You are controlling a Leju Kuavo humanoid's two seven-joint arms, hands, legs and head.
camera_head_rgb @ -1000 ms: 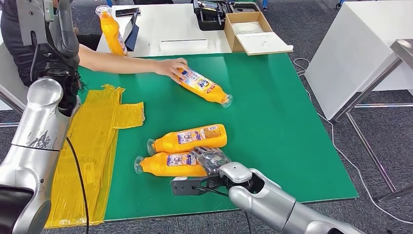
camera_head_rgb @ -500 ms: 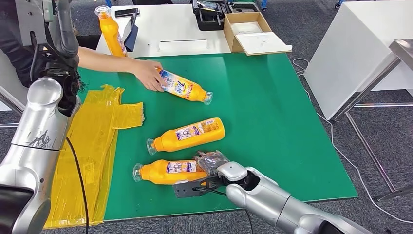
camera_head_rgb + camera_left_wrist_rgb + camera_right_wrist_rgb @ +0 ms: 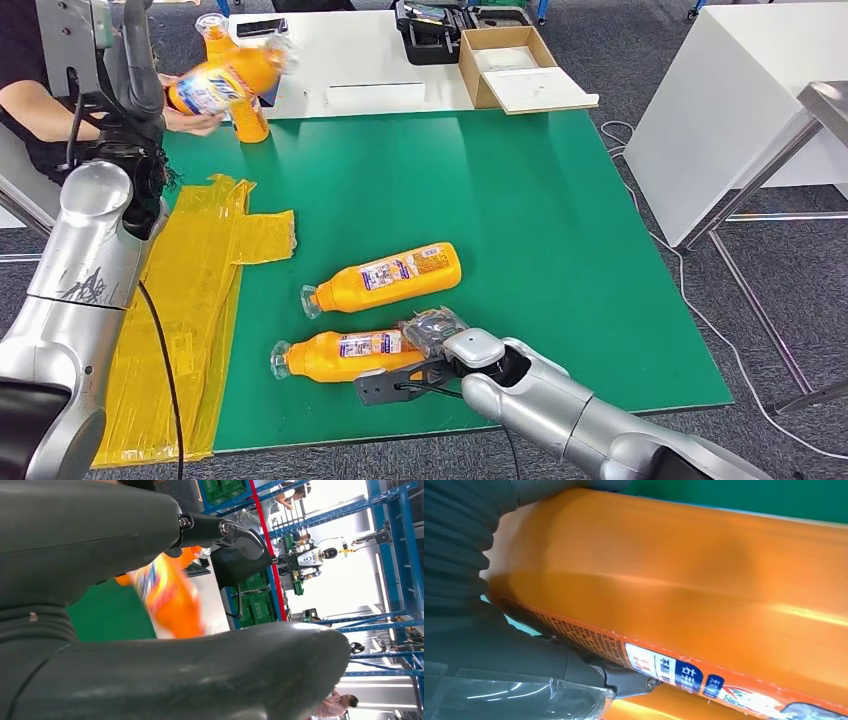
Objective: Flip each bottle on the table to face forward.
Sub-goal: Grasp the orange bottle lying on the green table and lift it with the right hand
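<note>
Now | right hand [image 3: 432, 335] grips near bottle [image 3: 345, 355] | mat edge [image 3: 420, 434] close

Orange bottles [image 3: 383, 279] are showing glossy, smooth plastic with printed paper-like labels. Table mat [image 3: 560, 230] is looking matt green. Yellow sheet [image 3: 195, 290] is lying as crinkled shiny film. Arms [image 3: 85, 260] are reading as brushed silver metal.

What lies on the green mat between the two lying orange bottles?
Nothing: in the head view a bare strip of green mat separates the upper bottle from the lower bottle.
</note>
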